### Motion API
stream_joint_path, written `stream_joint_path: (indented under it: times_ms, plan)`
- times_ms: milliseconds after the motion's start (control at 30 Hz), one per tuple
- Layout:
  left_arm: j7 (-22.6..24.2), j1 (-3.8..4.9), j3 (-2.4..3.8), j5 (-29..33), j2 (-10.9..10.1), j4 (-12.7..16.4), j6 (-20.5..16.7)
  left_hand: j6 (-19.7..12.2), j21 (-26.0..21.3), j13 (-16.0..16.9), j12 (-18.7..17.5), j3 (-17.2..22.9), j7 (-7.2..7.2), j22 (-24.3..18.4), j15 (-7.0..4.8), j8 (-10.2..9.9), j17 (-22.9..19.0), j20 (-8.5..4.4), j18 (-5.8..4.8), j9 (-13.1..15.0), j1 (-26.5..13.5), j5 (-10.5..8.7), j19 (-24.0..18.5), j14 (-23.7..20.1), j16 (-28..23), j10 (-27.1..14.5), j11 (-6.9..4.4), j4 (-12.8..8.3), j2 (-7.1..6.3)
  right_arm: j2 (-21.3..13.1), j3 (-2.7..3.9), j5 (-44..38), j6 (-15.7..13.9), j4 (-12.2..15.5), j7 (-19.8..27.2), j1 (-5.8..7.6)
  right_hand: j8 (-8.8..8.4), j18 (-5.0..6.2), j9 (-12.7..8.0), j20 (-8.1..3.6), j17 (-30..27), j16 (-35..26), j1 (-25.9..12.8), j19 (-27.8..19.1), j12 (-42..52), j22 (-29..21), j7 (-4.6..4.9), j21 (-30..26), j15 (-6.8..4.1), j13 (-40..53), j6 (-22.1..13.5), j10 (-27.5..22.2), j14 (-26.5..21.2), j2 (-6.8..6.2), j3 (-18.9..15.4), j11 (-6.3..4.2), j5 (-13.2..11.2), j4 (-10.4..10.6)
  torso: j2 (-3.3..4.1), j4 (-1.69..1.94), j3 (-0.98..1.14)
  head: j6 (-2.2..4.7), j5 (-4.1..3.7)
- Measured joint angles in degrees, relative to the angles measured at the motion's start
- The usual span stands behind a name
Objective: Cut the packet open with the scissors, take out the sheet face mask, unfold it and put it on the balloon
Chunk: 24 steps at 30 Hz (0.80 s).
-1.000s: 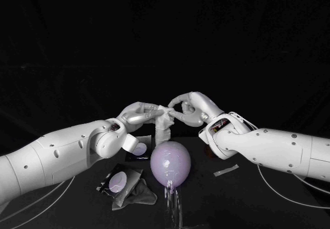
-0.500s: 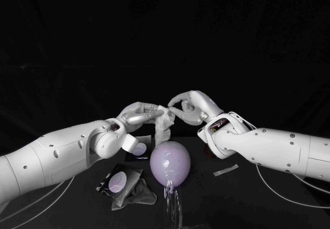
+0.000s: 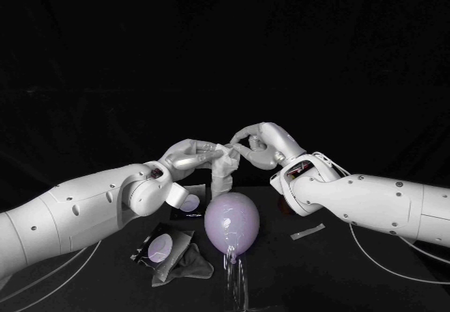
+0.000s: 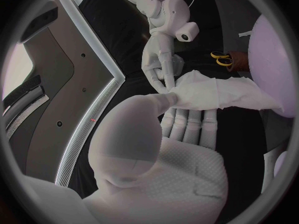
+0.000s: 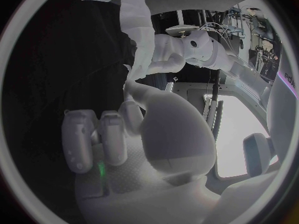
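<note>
Black desk (image 3: pixel 309 279) lies under everything you see. Start low on your left. The packet (image 3: pixel 161 247) lies flat there, with a pale round mark on it. A grey crumpled piece (image 3: pixel 190 266) lies just beside it, nearer to you. A second flat piece (image 3: pixel 190 203) peeks out from behind your left wrist.

Next comes your left hand (image 3: pixel 192 156), lifted above the desk. Its thumb and fingers are pressed together on the top of the sheet mask (image 3: pixel 223 170). The mask is white and still bunched up. It hangs down from the hand in a narrow fold. Its bottom end comes down close to the top of the balloon (image 3: pixel 231 221), and you cannot tell if they touch.

The balloon is pale purple and egg-shaped. It rests on the desk between your two arms.

Your right hand (image 3: pixel 258 146) is raised too, facing the left one. Its fingertips close on the top edge of the mask, right next to the left hand.

A small pale strip (image 3: pixel 307 232) lies on the desk under your right arm. The scissors (image 4: pixel 219 58), with yellow handles, stand in a brown holder near the balloon.
</note>
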Motion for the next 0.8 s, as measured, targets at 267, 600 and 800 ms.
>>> stream_joint_path:
  times_ms: [267, 600, 800]
  plan:
    - [0.1, 0.0, 0.0, -0.2, 0.0, 0.0, 0.0, 0.0, 0.0, -0.3, -0.4, 0.1, 0.0, 0.1, 0.0, 0.0, -0.1, 0.42, 0.0, 0.0, -0.5, -0.01, -0.4, 0.0, 0.0, 0.0, 0.0, 0.1, -0.28, -0.6, 0.03, 5.5, -0.2, 0.7, 0.0, 0.08, 0.05, 0.0, 0.0, -0.23, 0.0, -0.1, -0.7, 0.0, 1.4, 0.0, -0.06, -0.5, -0.2, 0.0, 0.1, 0.6, -0.2, 0.17, 0.5, -0.23, -0.2, -0.3, -0.04, -0.03, 0.02, 0.15, -0.2]
    - [0.3, 0.02, 0.01, -0.3, 0.1, -0.1, -0.5, 0.2, 0.2, -0.5, -0.5, -0.8, 0.24, 0.2, 0.0, 0.0, -0.1, 0.39, -0.01, 0.0, -0.8, 0.0, -0.8, 0.0, 0.3, -0.3, 0.31, -0.2, -0.83, -1.0, 0.1, 21.3, 0.0, 1.7, 2.0, 0.62, 0.13, 0.0, 0.0, -0.23, 0.0, 0.0, -0.9, 0.0, 2.6, 0.0, -0.27, -1.6, -0.43, 0.0, -0.2, 1.3, 0.0, -0.03, 1.1, -0.55, -0.3, -0.8, -0.04, -0.03, 0.03, 0.41, -0.31]
    - [0.3, 0.03, 0.02, -0.5, 0.2, -0.1, -1.1, 0.1, 0.2, -0.7, -0.9, -1.9, 0.78, 0.2, 0.0, 0.0, -0.1, 0.43, -0.01, 0.0, -0.8, 0.0, -0.8, 0.0, 0.3, -0.9, 0.42, -0.5, -1.75, -1.1, 0.14, 31.0, 0.6, 2.6, 3.7, 1.13, 0.82, 0.0, 0.0, -0.22, 0.0, 0.0, -1.3, 0.0, 2.8, 0.0, -0.09, -1.6, -0.42, 0.1, -0.6, 1.6, 0.0, -0.14, 1.4, -0.85, -0.1, -1.1, -0.05, -0.03, 0.03, 0.59, -0.4]
